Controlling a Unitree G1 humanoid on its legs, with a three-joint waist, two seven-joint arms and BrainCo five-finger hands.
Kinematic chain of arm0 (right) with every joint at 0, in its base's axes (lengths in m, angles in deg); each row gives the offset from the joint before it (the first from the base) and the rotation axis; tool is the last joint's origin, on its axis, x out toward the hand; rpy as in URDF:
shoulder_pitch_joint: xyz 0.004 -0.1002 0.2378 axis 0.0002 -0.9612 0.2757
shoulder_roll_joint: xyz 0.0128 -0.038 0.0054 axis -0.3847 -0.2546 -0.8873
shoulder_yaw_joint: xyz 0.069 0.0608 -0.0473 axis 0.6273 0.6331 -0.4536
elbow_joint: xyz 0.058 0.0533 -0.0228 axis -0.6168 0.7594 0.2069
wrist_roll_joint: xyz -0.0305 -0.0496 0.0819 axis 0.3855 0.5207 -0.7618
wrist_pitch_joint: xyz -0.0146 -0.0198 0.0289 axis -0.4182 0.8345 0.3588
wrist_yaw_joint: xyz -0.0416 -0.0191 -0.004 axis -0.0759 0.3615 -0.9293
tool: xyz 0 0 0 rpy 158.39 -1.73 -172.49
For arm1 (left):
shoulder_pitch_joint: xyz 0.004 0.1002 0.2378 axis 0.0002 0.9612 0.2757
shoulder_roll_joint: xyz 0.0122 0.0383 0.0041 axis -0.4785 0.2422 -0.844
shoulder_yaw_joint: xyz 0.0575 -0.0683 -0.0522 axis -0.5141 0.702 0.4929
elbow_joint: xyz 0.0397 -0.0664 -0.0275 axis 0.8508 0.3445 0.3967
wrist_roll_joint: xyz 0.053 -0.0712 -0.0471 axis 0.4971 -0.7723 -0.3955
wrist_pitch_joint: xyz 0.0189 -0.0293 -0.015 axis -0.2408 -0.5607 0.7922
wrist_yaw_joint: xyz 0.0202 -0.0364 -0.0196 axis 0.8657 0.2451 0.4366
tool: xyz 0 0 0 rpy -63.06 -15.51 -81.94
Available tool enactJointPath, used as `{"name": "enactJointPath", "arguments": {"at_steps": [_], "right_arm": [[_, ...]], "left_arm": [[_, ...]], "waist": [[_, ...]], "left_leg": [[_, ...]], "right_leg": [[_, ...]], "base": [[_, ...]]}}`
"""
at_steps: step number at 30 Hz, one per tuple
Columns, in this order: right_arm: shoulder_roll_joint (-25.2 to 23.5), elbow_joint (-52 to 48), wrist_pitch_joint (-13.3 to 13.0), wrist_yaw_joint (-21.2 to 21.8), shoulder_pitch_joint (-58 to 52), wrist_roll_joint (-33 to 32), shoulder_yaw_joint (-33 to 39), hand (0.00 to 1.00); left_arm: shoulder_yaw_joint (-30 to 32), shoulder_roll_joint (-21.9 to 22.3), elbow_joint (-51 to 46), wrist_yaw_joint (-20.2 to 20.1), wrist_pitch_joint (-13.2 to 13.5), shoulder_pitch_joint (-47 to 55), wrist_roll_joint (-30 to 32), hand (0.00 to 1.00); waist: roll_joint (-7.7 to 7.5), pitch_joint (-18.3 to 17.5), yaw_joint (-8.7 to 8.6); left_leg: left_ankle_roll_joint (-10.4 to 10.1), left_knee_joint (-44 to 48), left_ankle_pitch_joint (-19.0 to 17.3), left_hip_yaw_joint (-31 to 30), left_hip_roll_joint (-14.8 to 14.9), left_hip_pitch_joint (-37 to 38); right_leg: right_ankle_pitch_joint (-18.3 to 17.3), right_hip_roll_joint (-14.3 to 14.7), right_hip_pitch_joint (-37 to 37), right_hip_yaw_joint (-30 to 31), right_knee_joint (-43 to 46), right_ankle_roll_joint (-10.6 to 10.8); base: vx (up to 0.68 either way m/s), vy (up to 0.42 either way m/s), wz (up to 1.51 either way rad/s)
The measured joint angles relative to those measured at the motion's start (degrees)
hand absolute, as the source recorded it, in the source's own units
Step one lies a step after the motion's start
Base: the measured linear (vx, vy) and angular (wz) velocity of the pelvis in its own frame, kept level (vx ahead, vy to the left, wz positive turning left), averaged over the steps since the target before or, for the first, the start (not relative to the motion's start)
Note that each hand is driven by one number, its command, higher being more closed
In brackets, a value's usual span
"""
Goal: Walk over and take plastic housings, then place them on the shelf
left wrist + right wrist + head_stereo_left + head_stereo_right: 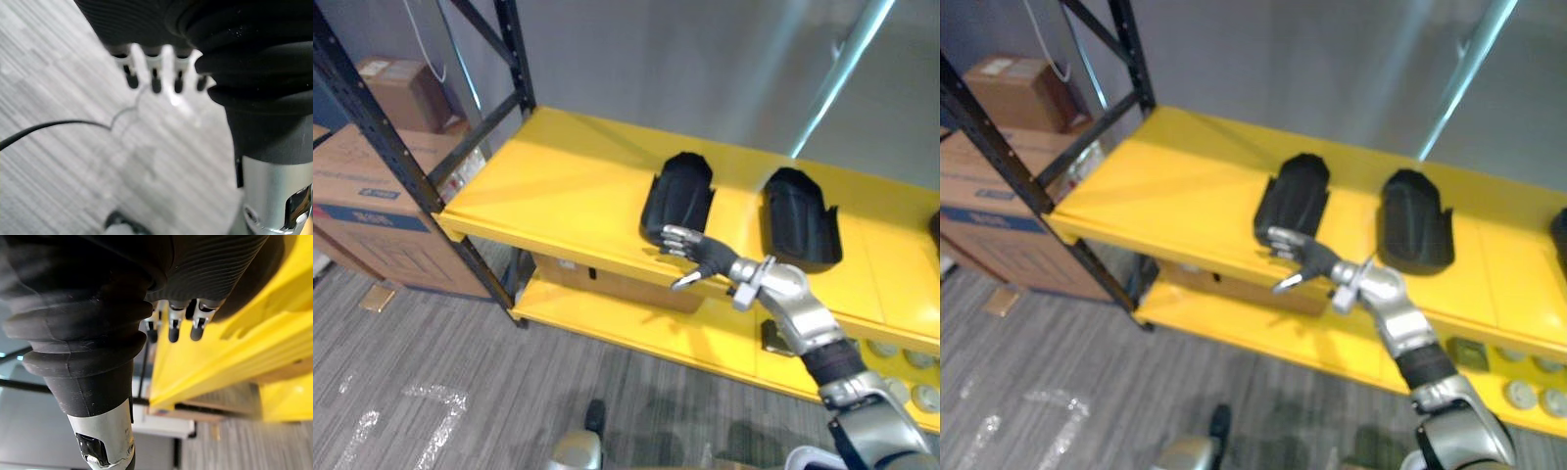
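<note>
Two black plastic housings stand on the upper yellow shelf (548, 186), one on the left (677, 196) and one on the right (800, 217). A sliver of a third housing (936, 230) shows at the far right edge. My right hand (700, 257) reaches in over the shelf's front edge, just before the left housing, fingers relaxed and open, holding nothing. In the right wrist view its fingers (171, 325) hang beside the yellow shelf edge (230, 357). My left hand (154, 73) hangs low over the grey floor, fingers relaxed, with nothing in it.
A black upright post (401, 157) and diagonal braces frame the shelf's left end. Cardboard boxes (372, 206) are stacked on the floor to the left. The lower yellow shelf (636, 328) carries a flat cardboard box (607, 284) and small round parts (911, 377).
</note>
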Motion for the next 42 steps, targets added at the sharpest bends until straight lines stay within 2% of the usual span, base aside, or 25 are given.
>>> {"name": "enactJointPath", "arguments": {"at_steps": [9,14,20,24,27,30,35,39,42], "right_arm": [[0.6,2.6,0.2,0.2,3.4,0.2,-0.1,0.00],[0.6,4.3,0.2,-0.4,3.5,1.2,-0.1,0.00],[0.6,7.7,0.0,-2.7,3.5,2.4,0.1,0.00],[0.6,8.5,-0.4,-4.2,3.5,2.4,0.5,0.00],[0.6,9.8,-1.7,-5.6,3.7,2.4,1.9,0.00],[0.5,11.0,-2.3,-7.6,5.7,2.5,3.0,0.00],[-0.2,11.0,-3.3,-10.1,7.0,4.0,4.5,0.00],[-0.3,11.2,-4.5,-11.5,7.0,4.6,4.6,0.00],[-0.5,11.2,-4.6,-11.3,7.0,4.6,4.6,0.00]], "left_arm": [[-2.3,-0.5,1.5,-0.9,-1.1,0.0,-1.5,0.00],[-3.9,-0.4,2.9,-1.0,-1.1,0.0,-1.8,0.00],[-4.1,-0.4,3.2,-1.3,-0.9,0.0,-1.8,0.00],[-4.2,-0.3,3.0,-1.6,-0.8,0.0,-1.8,0.00],[-4.3,-0.3,1.4,-1.8,-0.6,0.0,-1.8,0.00],[-4.7,-0.4,-0.3,-2.2,0.5,0.0,-1.9,0.00],[-6.0,-0.3,-0.2,-2.2,0.5,0.0,-1.8,0.00],[-6.0,-0.3,-0.1,-2.2,0.5,0.0,-1.9,0.00],[-6.0,-0.3,-0.1,-2.3,0.5,0.0,-1.9,0.00]], "waist": [[-1.04,1.8,-0.13],[-0.46,2.2,-0.09],[0.59,2.8,-0.27],[0.32,3.0,-0.15],[0.04,3.2,-0.23],[-0.45,4.2,-0.10],[-0.14,4.6,-0.09],[1.20,5.3,-0.22],[1.44,5.3,-0.19]], "left_leg": [[0.9,0.0,-0.6,0.0,-1.6,0.1],[0.8,0.0,-1.3,0.1,-1.6,1.1],[0.9,0.0,-1.3,0.4,-1.8,1.0],[1.0,0.0,-1.2,0.2,-2.5,0.9],[1.6,0.1,-0.9,-0.9,-3.5,0.9],[1.6,0.3,-0.9,-1.3,-3.4,0.9],[1.5,0.0,-0.9,-1.3,-2.5,1.2],[1.3,0.0,-1.5,-1.1,-2.4,1.8],[1.5,0.0,-1.6,-1.0,-2.6,1.7]], "right_leg": [[0.6,-1.7,0.1,-0.2,0.9,1.2],[0.6,-1.8,0.4,0.1,2.0,1.2],[-0.4,-2.0,0.2,0.1,1.2,0.4],[-0.6,-2.7,0.3,-0.3,1.2,0.7],[0.2,-3.0,1.2,-1.3,1.1,2.0],[0.5,-2.9,1.4,-1.3,1.6,2.2],[1.8,-2.5,1.1,-1.1,2.2,1.1],[1.7,-2.4,1.3,-0.9,2.8,0.9],[1.0,-2.3,1.4,-1.0,1.9,-0.2]], "base": [[0.04,-0.002,0.02],[-0.06,-0.014,-0.05],[-0.07,0.004,-0.03],[0.02,-0.008,0.06],[0.09,-0.032,0.19],[0.04,-0.030,0.12],[-0.01,-0.014,-0.02],[-0.07,-0.014,-0.09],[-0.09,-0.016,-0.08]]}}
